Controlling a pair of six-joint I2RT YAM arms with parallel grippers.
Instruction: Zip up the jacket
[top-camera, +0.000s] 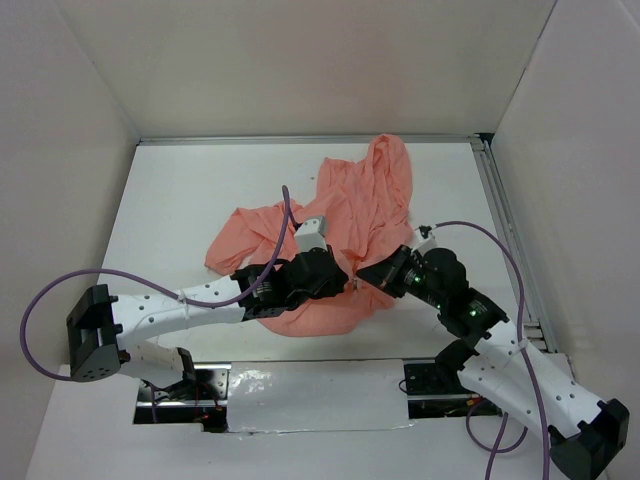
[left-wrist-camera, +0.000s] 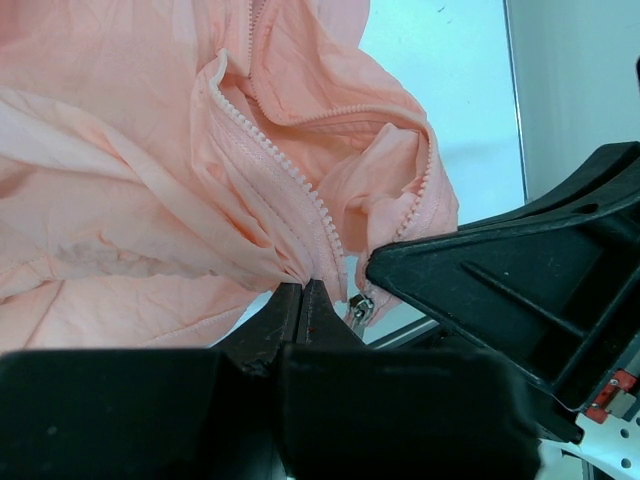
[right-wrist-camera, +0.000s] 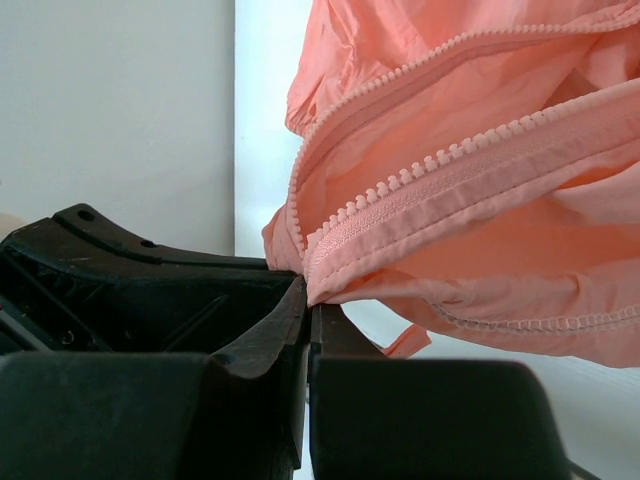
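**Top external view: both my grippers are pinching the jacket's zipper edge**

Top external is showing the large salmon-pink jacket of thin, wrinkly fabric lying crumpled in the middle of the flat white table. It is stretching from a bunched end near the back wall to a rounded fold close to my bases. One lobe of it is reaching out to the left. My black two-finger left gripper and my black two-finger right gripper are meeting almost tip to tip at the jacket's near right part.

Through the left wrist camera, my left fingers are pressing tightly together and squeezing a gathered pleat of pink cloth. That pleat is sitting right at the lower end of a row of pale pink plastic zipper teeth. A small silvery metal slider is hanging just beside my fingertips, under a second tooth row curving down from above. The right gripper's black body is filling the space just to its right.

Through the right wrist camera, my right fingers are likewise closing flat against each other and nipping the end of a zipper tape. Its teeth are running up and away from the grip.

The two tooth rows are lying apart, so the jacket's front is gaping open. The cloth is creasing and folding softly everywhere.
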